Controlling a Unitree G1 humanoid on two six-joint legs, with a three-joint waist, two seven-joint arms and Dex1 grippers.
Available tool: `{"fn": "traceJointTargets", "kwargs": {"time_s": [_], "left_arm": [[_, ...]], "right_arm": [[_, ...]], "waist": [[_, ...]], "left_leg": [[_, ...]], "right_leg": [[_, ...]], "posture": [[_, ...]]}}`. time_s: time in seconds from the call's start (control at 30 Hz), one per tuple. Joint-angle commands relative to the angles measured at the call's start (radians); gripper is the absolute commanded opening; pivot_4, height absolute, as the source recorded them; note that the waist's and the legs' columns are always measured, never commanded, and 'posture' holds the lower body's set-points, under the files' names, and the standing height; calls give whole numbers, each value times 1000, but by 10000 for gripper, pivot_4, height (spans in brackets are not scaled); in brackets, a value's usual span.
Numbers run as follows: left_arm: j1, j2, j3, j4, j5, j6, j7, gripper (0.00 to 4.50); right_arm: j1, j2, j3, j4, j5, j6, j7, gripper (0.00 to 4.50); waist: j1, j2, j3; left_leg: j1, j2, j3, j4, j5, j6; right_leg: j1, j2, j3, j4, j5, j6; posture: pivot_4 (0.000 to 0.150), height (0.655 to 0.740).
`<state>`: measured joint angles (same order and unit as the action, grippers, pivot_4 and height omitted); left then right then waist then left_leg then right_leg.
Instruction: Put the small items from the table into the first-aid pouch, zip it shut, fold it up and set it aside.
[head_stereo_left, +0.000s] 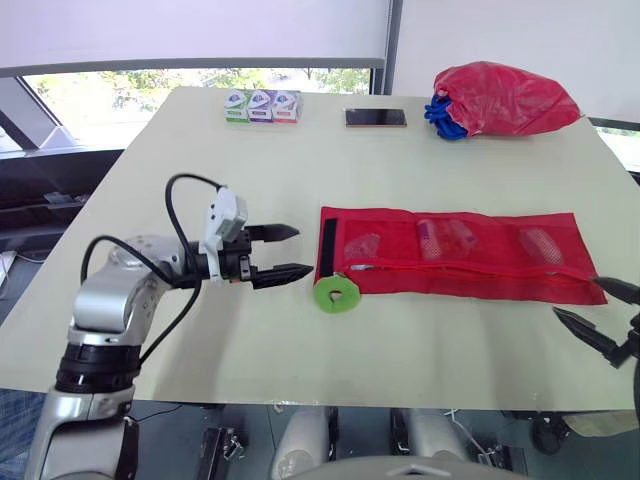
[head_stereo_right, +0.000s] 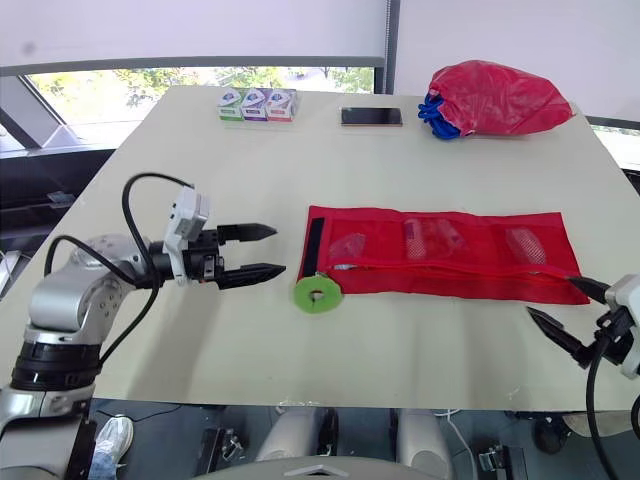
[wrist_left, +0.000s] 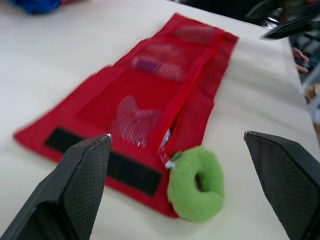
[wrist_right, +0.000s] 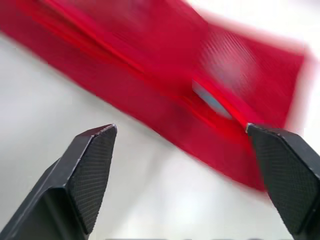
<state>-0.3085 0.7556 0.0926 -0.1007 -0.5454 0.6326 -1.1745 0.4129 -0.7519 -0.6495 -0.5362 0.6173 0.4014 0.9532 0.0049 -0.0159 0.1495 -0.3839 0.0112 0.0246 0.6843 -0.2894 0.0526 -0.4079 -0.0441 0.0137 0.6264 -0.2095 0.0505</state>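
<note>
Three mesh pockets run side by side along a red first-aid pouch (head_stereo_left: 450, 268), which lies flat and unfolded in the middle of a pale tabletop (head_stereo_left: 200, 170). Each pocket holds a small item, blurred behind the netting: the left pocket (head_stereo_left: 362, 246), the middle pocket (head_stereo_left: 445, 238) and the right pocket (head_stereo_left: 540, 243). A black strip (head_stereo_left: 327, 245) crosses the pouch's left end, and a zip line runs along its near edge. A soft green ring (head_stereo_left: 337, 292), doughnut-shaped, touches the near left corner. The left pincer (head_stereo_left: 303, 250) hovers just beside that end, its fingers spread apart. The right pincer (head_stereo_left: 576, 297) is also spread, near the near right corner. Along the far edge sit three small boxes (head_stereo_left: 262, 106), a flat phone (head_stereo_left: 376, 118) and a crumpled red bag (head_stereo_left: 505, 98).
</note>
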Motion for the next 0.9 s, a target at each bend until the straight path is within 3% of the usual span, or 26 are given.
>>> {"fn": "traceJointTargets", "kwargs": {"time_s": [0.03, 0.4, 0.57, 0.9], "left_arm": [[-3, -13, 56, 24, -39, 57, 62, 45000], [-104, -139, 87, 124, -147, 429, 315, 45000], [-208, -209, 105, 212, -203, 585, 387, 45000], [-345, -310, 136, 400, -217, 750, 488, 45000]], "right_arm": [[-35, -41, -15, -85, 100, 51, 5, 44334], [-257, -129, 130, -245, 328, 206, -114, 44334], [-324, -129, 189, -265, 314, 209, -181, 44334], [-286, -118, 188, -301, 285, 195, -233, 44334]], "waist": [[2, -2, 1], [11, -5, 2], [9, -6, 1], [10, -6, 1]], "left_leg": [[0, 0, 0, 0, 0, 0], [-3, -2, -2, 1, 0, 0], [-2, -2, -1, 1, 0, 0], [-3, -3, -2, 1, 0, 0]], "right_leg": [[0, 0, 0, 0, 0, 0], [-1, -3, -2, 0, 3, -4], [-1, -2, -2, 0, 3, -4], [-1, -2, -2, 0, 5, -1]], "posture": [[1500, 7400], [1500, 7400], [1500, 7400], [1500, 7400]]}}
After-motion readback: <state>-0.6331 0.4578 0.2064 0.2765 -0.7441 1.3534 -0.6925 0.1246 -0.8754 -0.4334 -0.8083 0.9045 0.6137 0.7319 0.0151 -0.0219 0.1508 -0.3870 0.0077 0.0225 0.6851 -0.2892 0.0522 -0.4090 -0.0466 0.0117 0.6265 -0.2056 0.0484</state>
